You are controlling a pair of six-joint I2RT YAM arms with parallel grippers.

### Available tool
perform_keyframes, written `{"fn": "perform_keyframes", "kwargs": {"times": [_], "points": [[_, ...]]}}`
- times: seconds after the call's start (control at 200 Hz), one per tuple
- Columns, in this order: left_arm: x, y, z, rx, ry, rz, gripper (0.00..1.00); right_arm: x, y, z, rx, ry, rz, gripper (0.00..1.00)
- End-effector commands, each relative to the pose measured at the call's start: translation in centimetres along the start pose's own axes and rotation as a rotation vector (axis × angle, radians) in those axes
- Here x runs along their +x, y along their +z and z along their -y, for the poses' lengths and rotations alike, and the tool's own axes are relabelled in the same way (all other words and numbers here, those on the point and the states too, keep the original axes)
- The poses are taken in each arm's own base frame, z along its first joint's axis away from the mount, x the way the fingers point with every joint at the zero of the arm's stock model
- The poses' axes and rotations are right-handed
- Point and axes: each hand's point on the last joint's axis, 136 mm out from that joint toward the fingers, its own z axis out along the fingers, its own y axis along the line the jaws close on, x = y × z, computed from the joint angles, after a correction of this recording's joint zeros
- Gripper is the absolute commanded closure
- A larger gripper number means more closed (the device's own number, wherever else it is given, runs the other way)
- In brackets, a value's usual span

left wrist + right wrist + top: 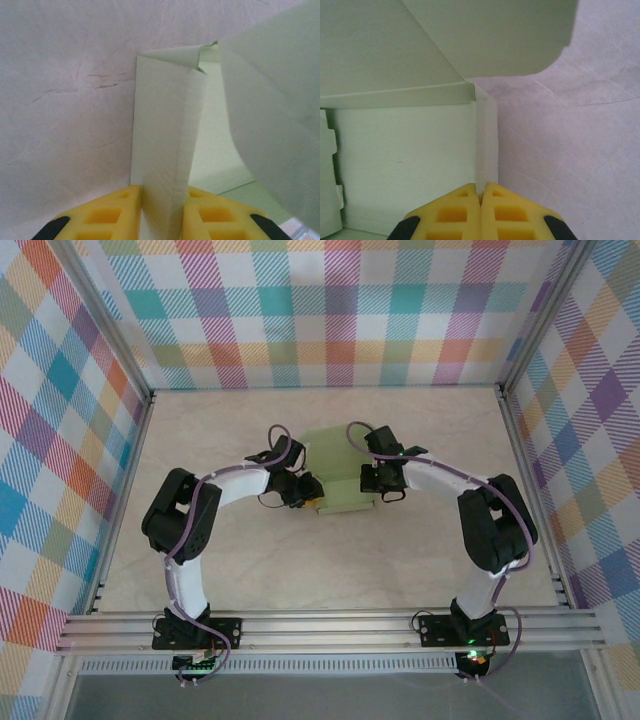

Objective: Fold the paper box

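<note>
Yellow fingers [112,212] of the left gripper [162,195] sit at the bottom of the left wrist view. They are narrowly parted, and a folded side wall of the paper box [165,130] stands in the gap and touches both (so the grip is on card). The frame edge cuts off their bases. To the right of that wall a blurred, curved flap hangs close to the lens.

From above, the left arm [182,585] rises from its base at the near left, elbows outward, then reaches right and far to the box's left side. The pale green box lies on the table [300,570] between the two grippers, which partly hide its near half.

The right arm [495,525] mirrors the left, bending in from the near right. The right gripper [481,189] has its fingers pressed fully together on the thin upright right wall of the box. How deep the card goes between them is hard to make out.
</note>
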Motion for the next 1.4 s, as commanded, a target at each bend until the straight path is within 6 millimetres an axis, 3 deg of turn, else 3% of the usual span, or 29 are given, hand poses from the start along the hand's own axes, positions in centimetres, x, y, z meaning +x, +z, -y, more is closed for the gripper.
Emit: {"fn": "perform_keyframes", "kwargs": {"times": [0.0, 0.44, 0.575, 0.855, 0.945, 1.015, 1.14, 1.33, 1.395], "points": [[1.5, 1.1, 0.0, -0.069, 0.01, -0.05, 0.77, -0.6, 0.0, -2.8, -0.088, -0.001, 0.014, 1.0], [1.8, 0.5, -1.2, -0.364, 0.027, 0.011, 0.81, -0.2, 0.2, -3.2, -0.001, 0.038, 0.079, 1.0], [1.7, 0.3, -1.8, -0.431, 0.04, 0.022, 1.0, 0.1, 0.3, -3.7, 0.01, 0.038, 0.092, 1.0], [1.0, -1.2, -1.4, -0.54, 0.1, 0.09, 1.0, 0.3, 0.4, -4.7, -0.031, 0.049, 0.09, 1.0], [1.0, -1.0, -1.3, -0.535, 0.097, 0.092, 0.85, 0.3, 0.5, -5.2, -0.046, 0.048, 0.09, 1.0], [1.0, -0.8, -1.4, -0.536, 0.092, 0.087, 0.83, 0.3, 0.4, -5.4, -0.052, 0.049, 0.091, 1.0], [1.1, -0.1, -1.7, -0.541, 0.089, 0.072, 0.83, 0.4, 0.3, -5.5, -0.059, 0.052, 0.092, 1.0], [1.0, 0.6, -2.4, -0.575, 0.093, 0.064, 1.0, 0.4, 0.5, -5.4, -0.051, 0.057, 0.09, 1.0], [0.9, 0.3, -3.0, -0.61, 0.1, 0.075, 1.0, 0.5, 0.6, -5.3, -0.047, 0.063, 0.089, 1.0]]}}
